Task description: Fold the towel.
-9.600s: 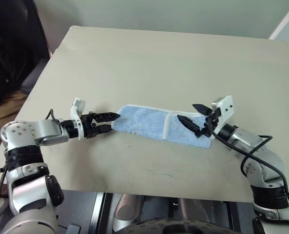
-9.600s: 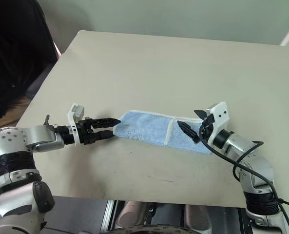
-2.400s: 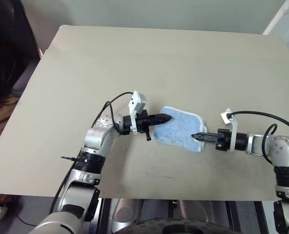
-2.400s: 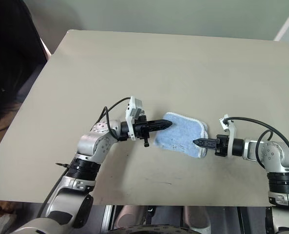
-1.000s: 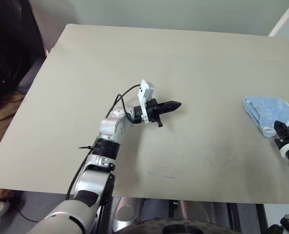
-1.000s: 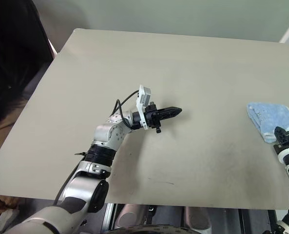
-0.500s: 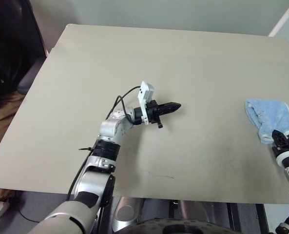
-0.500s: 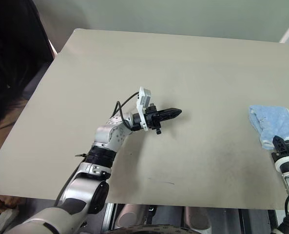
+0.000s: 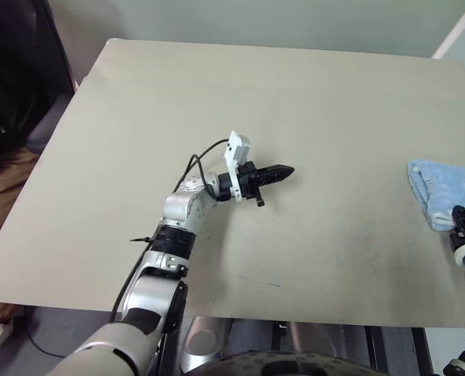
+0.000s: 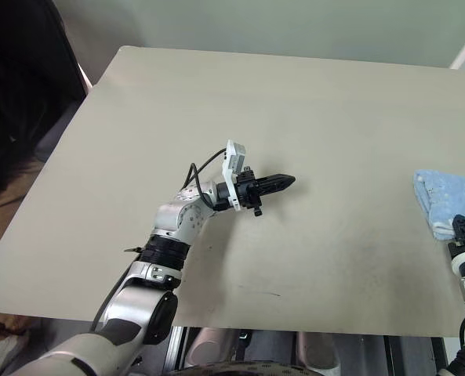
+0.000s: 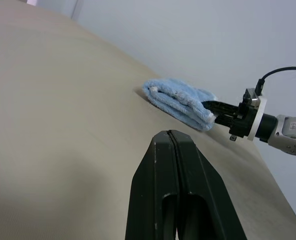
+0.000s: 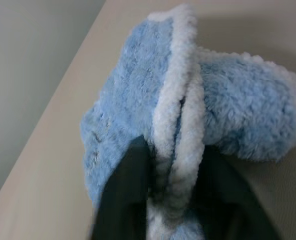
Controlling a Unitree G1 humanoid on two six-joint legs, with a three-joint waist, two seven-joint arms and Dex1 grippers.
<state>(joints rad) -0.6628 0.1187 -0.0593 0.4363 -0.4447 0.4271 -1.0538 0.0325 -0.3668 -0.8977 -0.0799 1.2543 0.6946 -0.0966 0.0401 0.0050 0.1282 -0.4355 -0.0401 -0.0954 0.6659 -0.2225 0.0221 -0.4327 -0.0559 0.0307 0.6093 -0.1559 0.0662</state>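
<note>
The towel (image 9: 448,188), light blue with white edging, lies folded into a small thick pad at the table's right edge. My right gripper (image 9: 458,213) sits at its near end. In the right wrist view the towel's (image 12: 138,100) stacked white edges are pinched between the fingers (image 12: 130,185), so the gripper is closed on them. My left gripper (image 9: 283,170) hovers shut and empty over the middle of the table, pointing toward the towel (image 11: 177,102), well apart from it. The left wrist view shows the right gripper (image 11: 210,106) at the towel's end.
The beige table (image 9: 216,94) stretches wide between the left gripper and the towel. The towel lies close to the table's right edge. A person in dark clothes (image 9: 5,94) sits beyond the left edge.
The folded towel went from the table's middle to the right edge with the right gripper. In the last second that gripper has kept its hold and the towel has shifted a little further right. The left gripper has risen and moved over the table's middle.
</note>
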